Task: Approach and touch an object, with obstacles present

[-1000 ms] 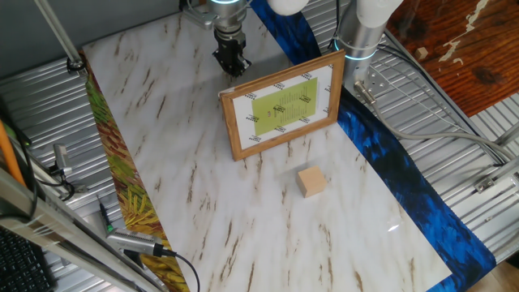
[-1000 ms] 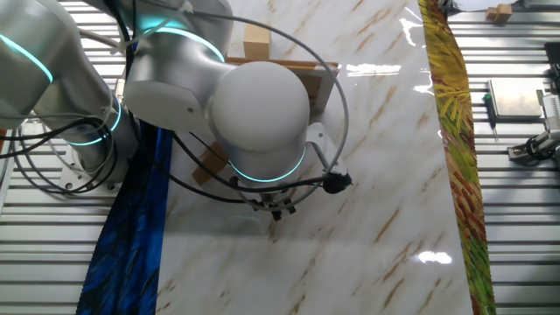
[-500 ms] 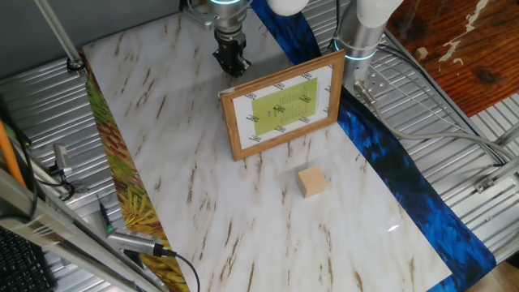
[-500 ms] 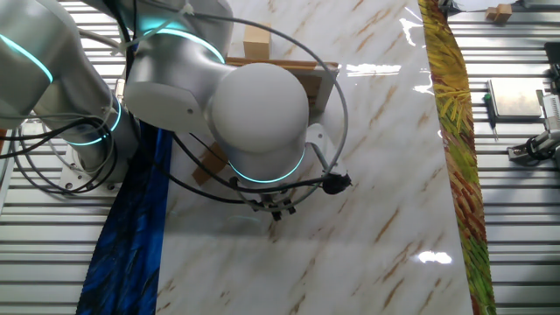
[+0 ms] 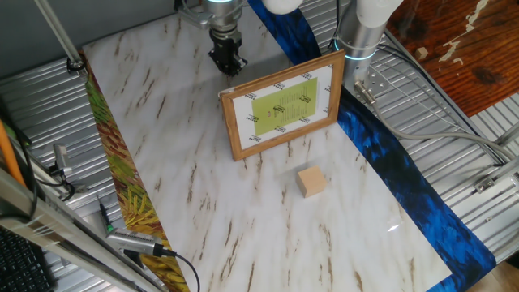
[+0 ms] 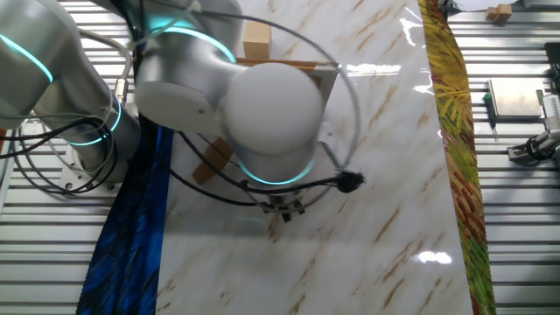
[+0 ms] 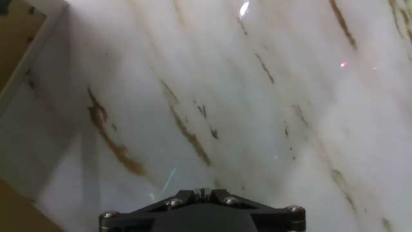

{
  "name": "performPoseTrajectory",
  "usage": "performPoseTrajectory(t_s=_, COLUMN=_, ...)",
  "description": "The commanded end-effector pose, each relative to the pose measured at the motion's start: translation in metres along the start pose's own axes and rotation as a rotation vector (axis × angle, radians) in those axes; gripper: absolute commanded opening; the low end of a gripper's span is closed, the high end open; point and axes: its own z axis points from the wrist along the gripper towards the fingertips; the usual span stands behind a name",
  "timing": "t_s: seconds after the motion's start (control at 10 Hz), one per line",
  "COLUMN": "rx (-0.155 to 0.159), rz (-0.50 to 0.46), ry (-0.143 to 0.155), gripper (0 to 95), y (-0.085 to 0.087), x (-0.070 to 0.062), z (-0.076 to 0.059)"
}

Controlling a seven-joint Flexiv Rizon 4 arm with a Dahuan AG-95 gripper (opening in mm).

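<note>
One picture frame stands between cube and hand — fingers together, holding nothing.

The white marble-patterned table carries two items. A brown wood-bordered rectangular picture frame stands upright — a small tan wooden cube sits near it, apart.

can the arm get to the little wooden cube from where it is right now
Probably not straight across: the picture frame stands between the tool and the cube. Going around the frame's end or over it looks open.
</note>
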Motion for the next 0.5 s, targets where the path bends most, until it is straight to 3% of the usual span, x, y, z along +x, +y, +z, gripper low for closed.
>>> performPoseTrajectory(t_s=0.1, rx=0.0, rz=-0.007, ry=0.0, gripper=0.0, y=-0.005, x=-0.012, z=0.0)
performPoseTrajectory(t_s=0.2, rx=0.0, rz=-0.009, ry=0.0, gripper=0.0, y=-0.007, x=-0.017, z=0.0)
performPoseTrajectory(t_s=0.5, rx=-0.002, rz=-0.021, ry=-0.001, gripper=0.0, y=-0.018, x=-0.048, z=0.002)
